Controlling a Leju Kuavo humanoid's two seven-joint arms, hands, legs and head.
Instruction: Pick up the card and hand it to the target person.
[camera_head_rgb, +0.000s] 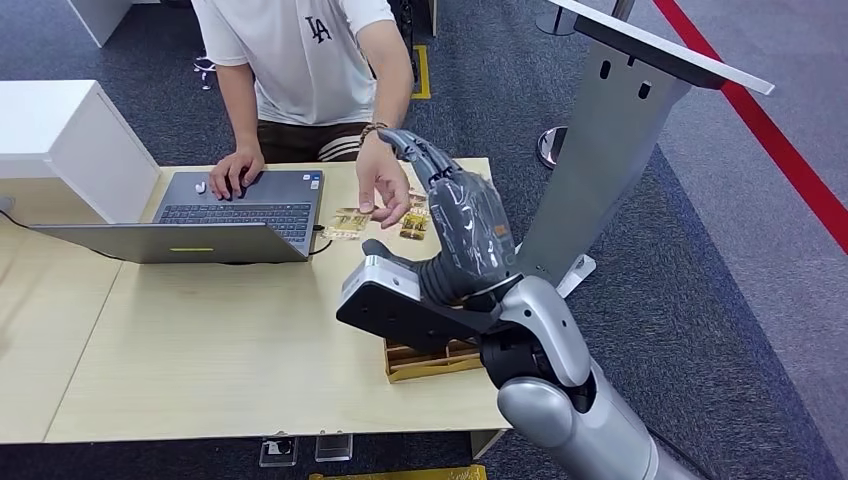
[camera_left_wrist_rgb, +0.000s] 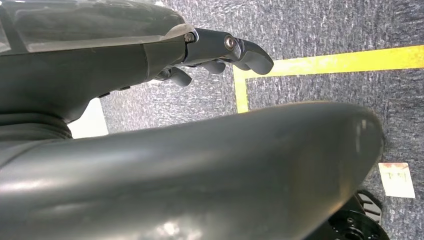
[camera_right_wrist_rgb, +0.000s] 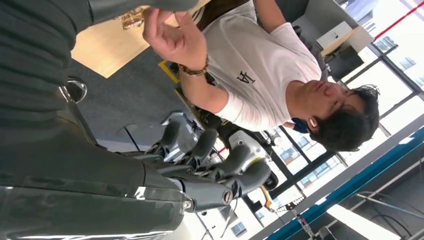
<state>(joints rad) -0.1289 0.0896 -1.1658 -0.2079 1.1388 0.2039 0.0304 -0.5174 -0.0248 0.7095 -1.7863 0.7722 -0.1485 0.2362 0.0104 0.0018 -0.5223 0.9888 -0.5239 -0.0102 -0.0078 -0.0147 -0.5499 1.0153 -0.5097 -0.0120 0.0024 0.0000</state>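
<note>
My right hand (camera_head_rgb: 462, 222) is raised over the table's far right part, fingers stretched toward the person (camera_head_rgb: 305, 60) seated behind the table. In the right wrist view its fingers (camera_right_wrist_rgb: 210, 167) are apart with nothing between them. The person's hand (camera_head_rgb: 385, 190) hovers just left of my fingertips, its fingers on a gold card (camera_head_rgb: 349, 223) lying on the table; a second gold card (camera_head_rgb: 415, 224) lies partly behind my hand. The right wrist view has that hand (camera_right_wrist_rgb: 172, 37) and a card (camera_right_wrist_rgb: 131, 18) too. My left hand (camera_left_wrist_rgb: 220, 52) hangs over the carpet, fingers loose, holding nothing.
An open grey laptop (camera_head_rgb: 215, 215) stands on the wooden table (camera_head_rgb: 200, 340), the person's other hand on its keyboard. A wooden card holder (camera_head_rgb: 432, 362) sits near the right front edge under my forearm. A white cabinet (camera_head_rgb: 60, 140) is left, a silver stand (camera_head_rgb: 610, 130) right.
</note>
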